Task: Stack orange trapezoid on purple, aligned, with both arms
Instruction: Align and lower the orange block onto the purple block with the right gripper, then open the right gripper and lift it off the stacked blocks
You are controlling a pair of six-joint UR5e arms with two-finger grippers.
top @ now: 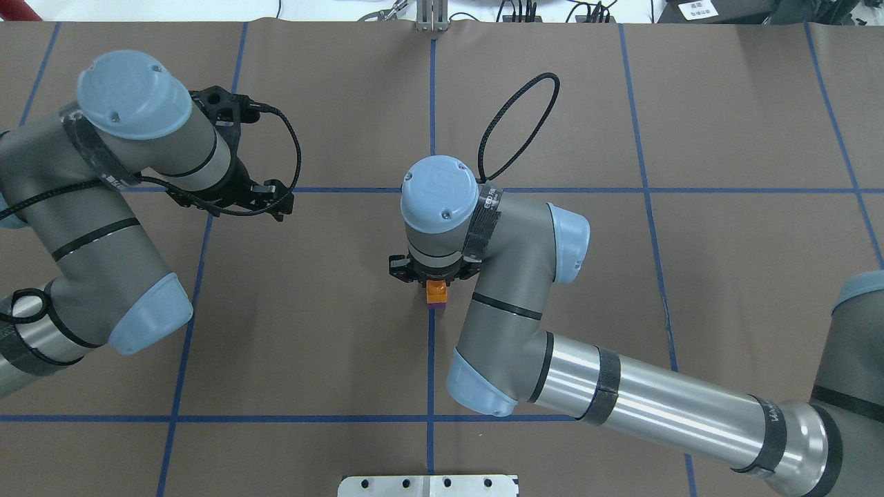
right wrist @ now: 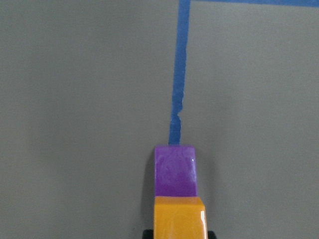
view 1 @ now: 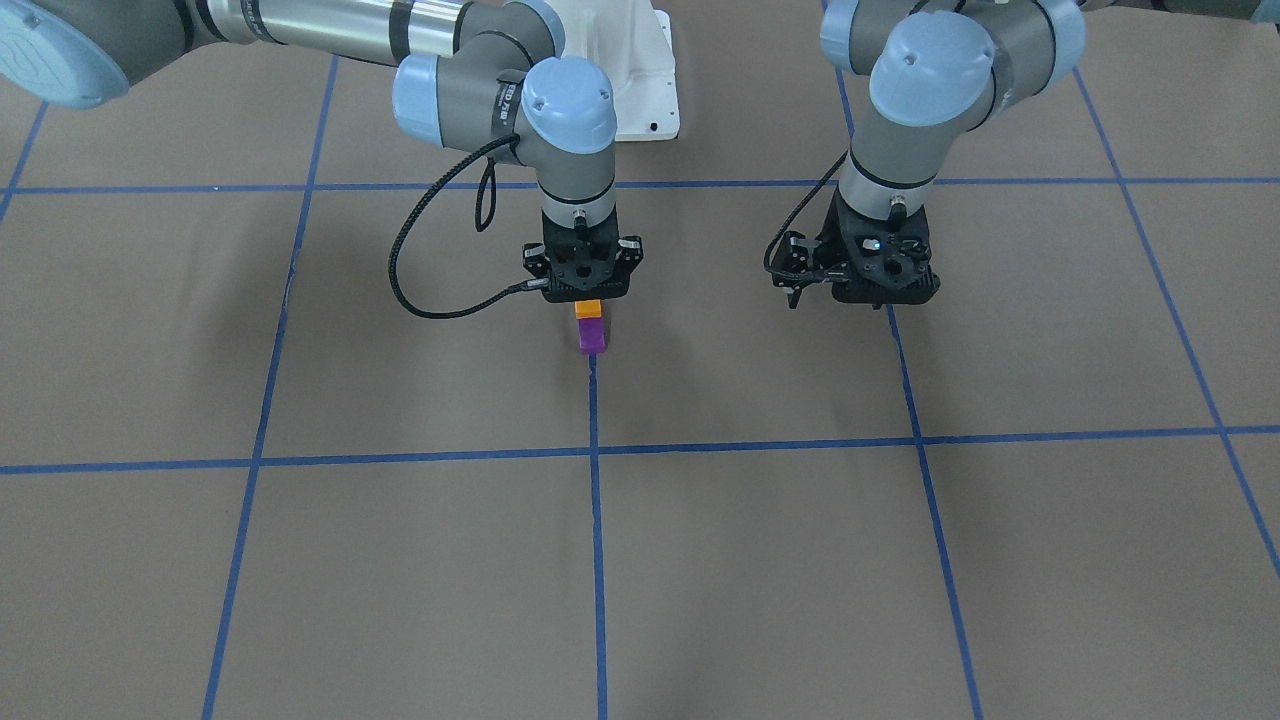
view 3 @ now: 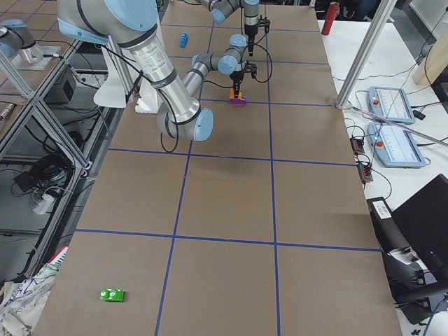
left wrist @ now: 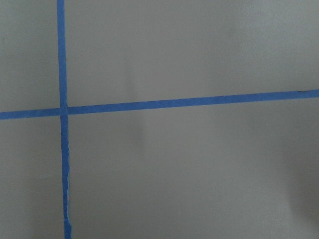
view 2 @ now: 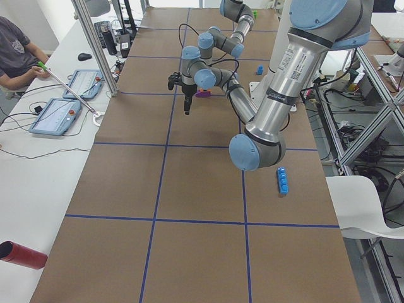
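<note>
Orange trapezoid (right wrist: 179, 216) atop purple (right wrist: 175, 170), pinched between right gripper (right wrist: 179, 235) fingers (right wrist: 148, 234).

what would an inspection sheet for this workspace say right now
surface: brown paper with a blue tape grid, lying flat.
job's things: orange trapezoid appears seated on purple; sides look flush in the right wrist view.
clutter: long blue brick, small blue brick, green brick, red cylinder at the paper's edge.
grippers: right gripper shut on the orange trapezoid; left gripper over bare paper, nothing seen in it, jaws wide open.
cables: black loops at each wrist, clear of the bricks.
surroundings: seated operator, control tablets, white chair.
</note>
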